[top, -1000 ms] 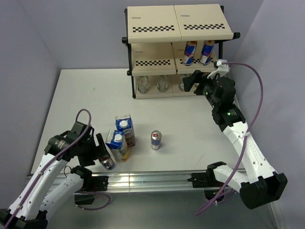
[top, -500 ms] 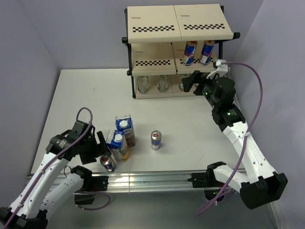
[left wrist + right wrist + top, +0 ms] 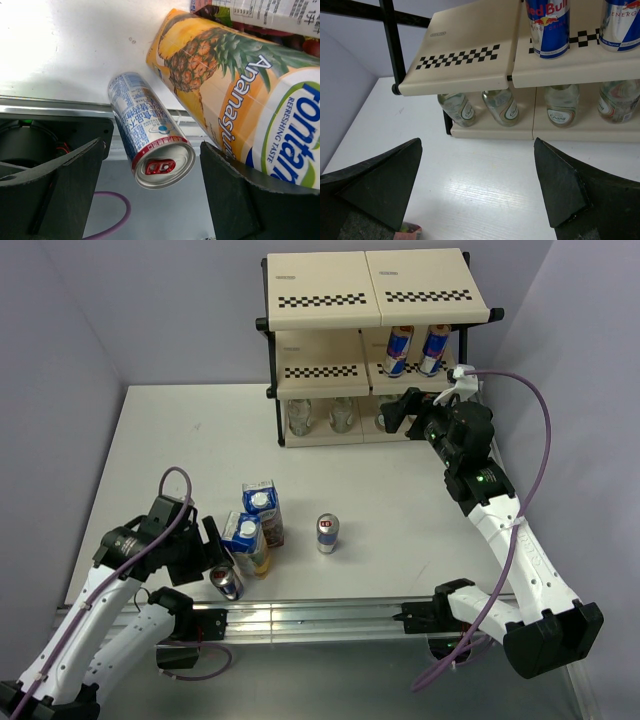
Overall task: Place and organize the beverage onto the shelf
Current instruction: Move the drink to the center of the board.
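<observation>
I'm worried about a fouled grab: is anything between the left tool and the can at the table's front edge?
Nothing visible. The can sits between the open fingers of the left tool, with a gap on each side. The pineapple carton stands close beside one finger, so that side looks tight.

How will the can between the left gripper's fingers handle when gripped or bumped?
The can looks smooth and round, so it may slip in the left gripper. It seems upright, not tilted, so a bump could tip it over. Its top looks unopened: probably full, fairly heavy.
</observation>
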